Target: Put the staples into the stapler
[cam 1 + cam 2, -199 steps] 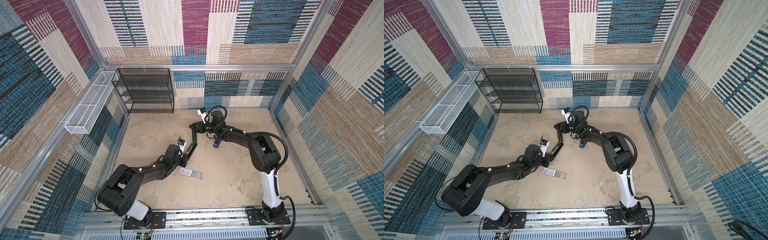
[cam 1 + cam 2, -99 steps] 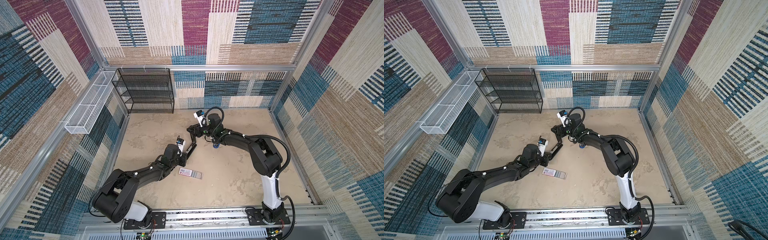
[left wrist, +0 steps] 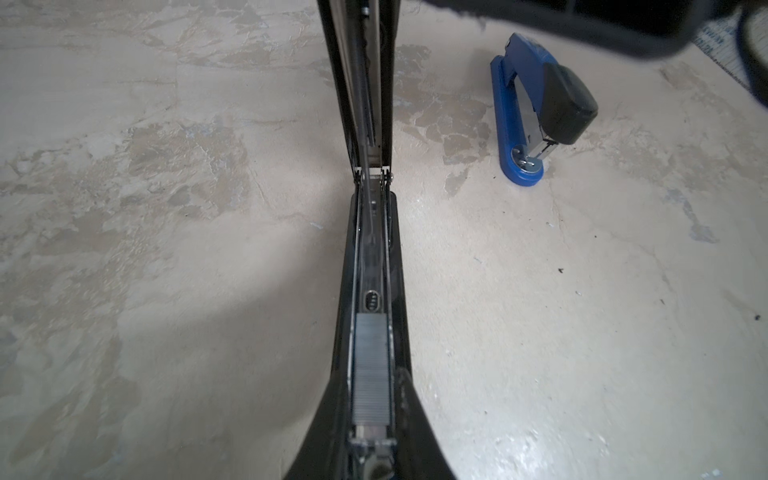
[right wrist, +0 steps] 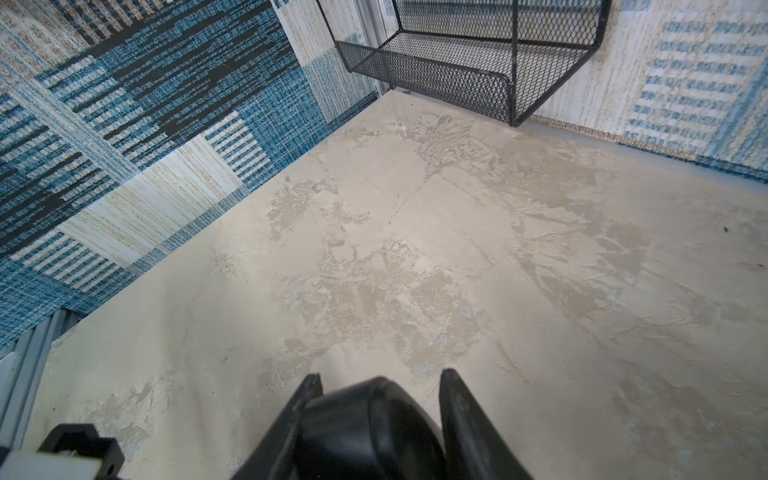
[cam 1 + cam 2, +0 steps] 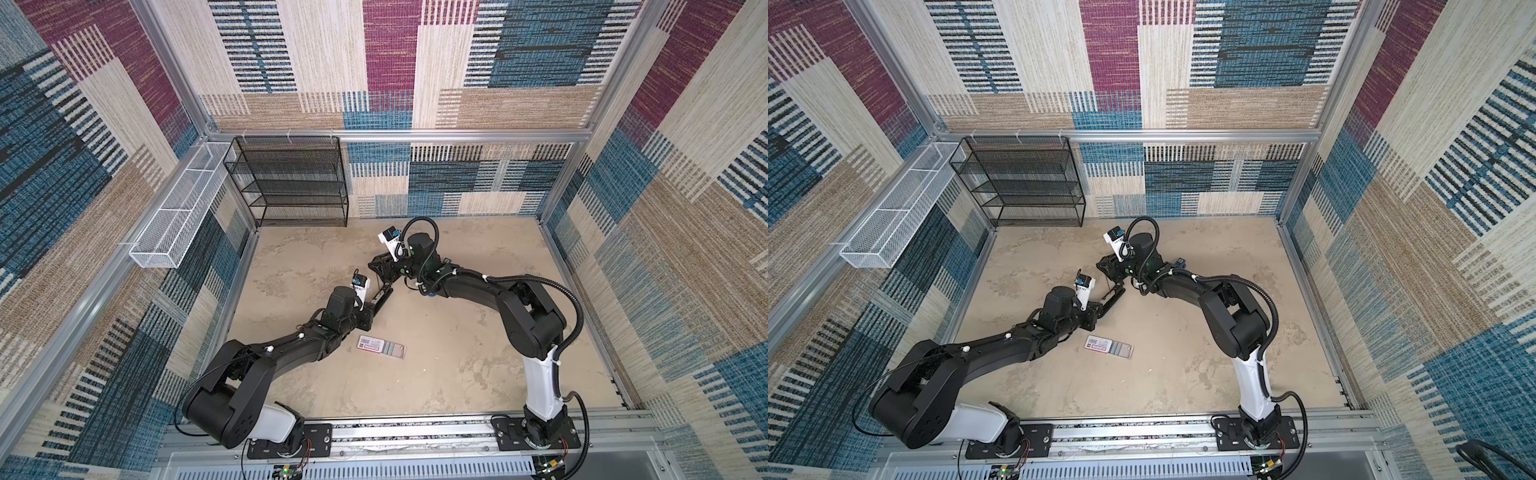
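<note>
A black stapler (image 5: pixel 383 294) (image 5: pixel 1112 297) is held open between both grippers in both top views. My left gripper (image 3: pixel 372 415) is shut on its base, a finger (image 3: pixel 415 415) on each side of the magazine. A grey strip of staples (image 3: pixel 371 370) lies in the magazine channel, and the lid (image 3: pixel 365 83) stands up beyond it. My right gripper (image 4: pixel 380 382) is shut on the rounded black end of the lid (image 4: pixel 365 424). The clear tray of staples with its white-and-red card box (image 5: pixel 380 345) (image 5: pixel 1108 346) lies on the table in front of the left gripper (image 5: pixel 370 309).
A blue stapler (image 3: pixel 536 108) lies closed on the table past the black one, under the right arm. A black wire rack (image 5: pixel 291 183) (image 4: pixel 457 54) stands at the back left wall. A white mesh basket (image 5: pixel 174 216) hangs on the left wall.
The right gripper has moved left and a little toward the front with the stapler's lid. The left arm has hardly moved.
</note>
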